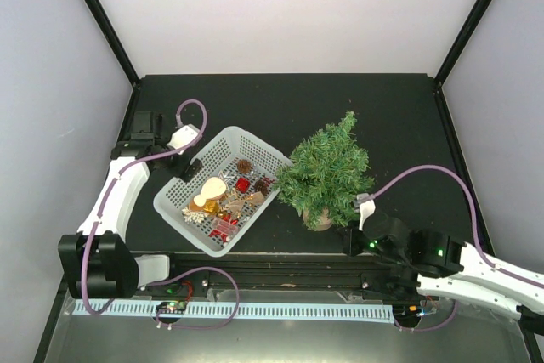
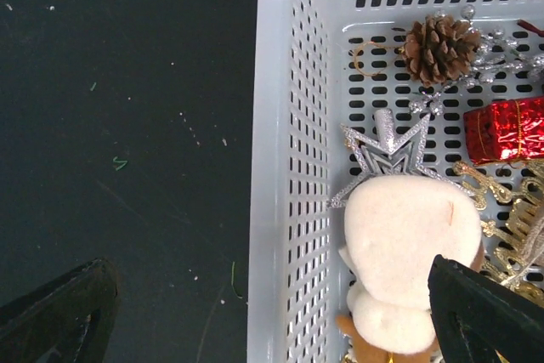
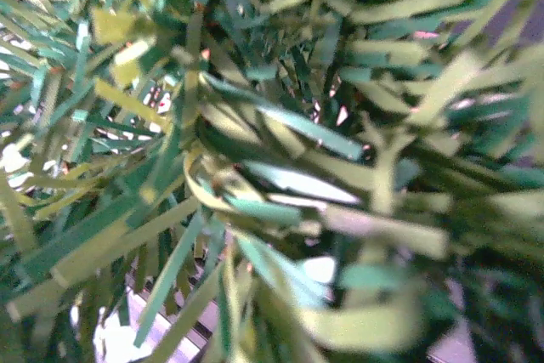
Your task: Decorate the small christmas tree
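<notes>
Two arms work one dark tabletop (image 1: 382, 108). The left claw (image 1: 190, 167) is spread wide and holds nothing. It hangs astride the left wall of a white perforated basket (image 1: 180, 210), one finger (image 2: 59, 316) over bare tabletop outside it, the other finger (image 2: 484, 312) over the contents inside.

Directly beneath that inner finger lies a cream plush figure (image 2: 408, 244). Just beyond the claw sits a silver star (image 2: 387, 155), then a pine cone (image 2: 439, 47) with a silver sprig (image 2: 501, 53) beside it. To the claw's right are a red gift box (image 2: 506, 129) and gold glitter lettering (image 2: 510, 227).

The small christmas tree (image 1: 327, 172) stands upright on its round wooden base (image 1: 319, 220), just right of the basket, with its branches reaching over the basket's right corner.

The right claw (image 1: 352, 238) is pressed together, well above the tabletop by the tree's branches on its right side and close to the near edge of the tabletop. Its camera shows only blurred green needles, so I cannot tell whether it pinches anything.

Beyond both claws, the far half of the tabletop lies open up to the white walls.
</notes>
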Controlling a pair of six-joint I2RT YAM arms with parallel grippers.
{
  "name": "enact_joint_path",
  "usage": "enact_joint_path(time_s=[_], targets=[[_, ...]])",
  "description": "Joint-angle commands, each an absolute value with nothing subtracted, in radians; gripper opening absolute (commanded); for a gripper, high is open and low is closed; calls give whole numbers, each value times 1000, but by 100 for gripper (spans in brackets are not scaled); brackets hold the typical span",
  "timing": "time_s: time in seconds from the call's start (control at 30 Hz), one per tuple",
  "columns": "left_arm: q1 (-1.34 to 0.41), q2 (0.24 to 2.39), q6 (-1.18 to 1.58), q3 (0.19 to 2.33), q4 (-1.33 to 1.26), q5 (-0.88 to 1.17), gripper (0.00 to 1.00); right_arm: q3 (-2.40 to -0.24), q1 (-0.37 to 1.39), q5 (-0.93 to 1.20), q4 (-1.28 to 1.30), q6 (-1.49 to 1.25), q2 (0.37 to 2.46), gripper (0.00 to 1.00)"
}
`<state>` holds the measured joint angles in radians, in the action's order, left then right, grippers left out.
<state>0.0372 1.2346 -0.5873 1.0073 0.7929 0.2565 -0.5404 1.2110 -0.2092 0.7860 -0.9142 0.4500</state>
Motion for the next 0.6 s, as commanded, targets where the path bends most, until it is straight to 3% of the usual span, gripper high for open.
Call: enact_joint_path(time_s=[0.0,0.43,0.57], targets=[[29,1274,-607,1013,747,244,99,-553,1215,-272,745,-952,418,1],[22,1424,-644,1017,668,162,99,-490,1215,-293,704,-1017,390,1],[22,1458,-640,1021,652,167,91,-477,1216,-299,681,-1009,415,1]])
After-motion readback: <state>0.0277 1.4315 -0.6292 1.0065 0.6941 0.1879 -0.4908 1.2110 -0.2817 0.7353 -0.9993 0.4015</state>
